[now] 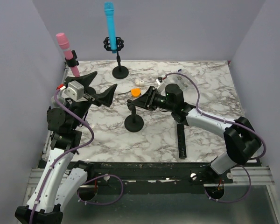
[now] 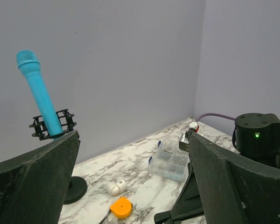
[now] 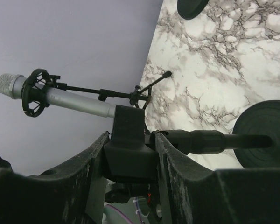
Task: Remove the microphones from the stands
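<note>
In the middle of the table stands a black stand (image 1: 134, 122) with a round base (image 3: 266, 140) and a thick pole (image 3: 210, 141). My right gripper (image 1: 147, 99) (image 3: 133, 140) is at the top of it. Its jaws press on both sides of a black block (image 3: 130, 154) fixed there. I cannot tell whether this block is the microphone or its clip. My left gripper (image 1: 102, 83) (image 2: 133, 140) hovers wide open and empty, left of the stand and above the table.
A blue microphone (image 1: 109, 23) (image 2: 39, 95) stands at the back and a pink one (image 1: 65, 46) at the left wall. A silver one (image 3: 60, 100) hangs in a shock mount. An orange tape measure (image 1: 136, 92), a white capsule (image 2: 114, 187), a clear parts box (image 2: 170, 161) and a black bar (image 1: 181, 140) lie around.
</note>
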Controlling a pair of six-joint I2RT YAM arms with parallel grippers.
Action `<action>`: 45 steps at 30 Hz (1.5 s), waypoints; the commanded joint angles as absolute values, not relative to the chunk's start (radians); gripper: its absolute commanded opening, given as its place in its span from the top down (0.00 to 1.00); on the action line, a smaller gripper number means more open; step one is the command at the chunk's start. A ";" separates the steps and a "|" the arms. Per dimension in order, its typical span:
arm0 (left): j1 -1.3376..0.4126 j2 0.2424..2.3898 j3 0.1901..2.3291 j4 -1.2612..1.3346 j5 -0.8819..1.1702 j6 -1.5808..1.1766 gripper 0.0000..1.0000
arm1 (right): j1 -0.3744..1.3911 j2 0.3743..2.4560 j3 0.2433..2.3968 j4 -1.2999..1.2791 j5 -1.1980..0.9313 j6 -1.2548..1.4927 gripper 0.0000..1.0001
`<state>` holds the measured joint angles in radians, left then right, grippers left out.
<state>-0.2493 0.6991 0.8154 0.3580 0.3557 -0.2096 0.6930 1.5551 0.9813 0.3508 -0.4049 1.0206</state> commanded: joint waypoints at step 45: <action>-0.169 0.720 0.820 0.434 0.462 -0.296 0.01 | 0.336 1.794 1.333 0.254 -0.426 0.983 0.36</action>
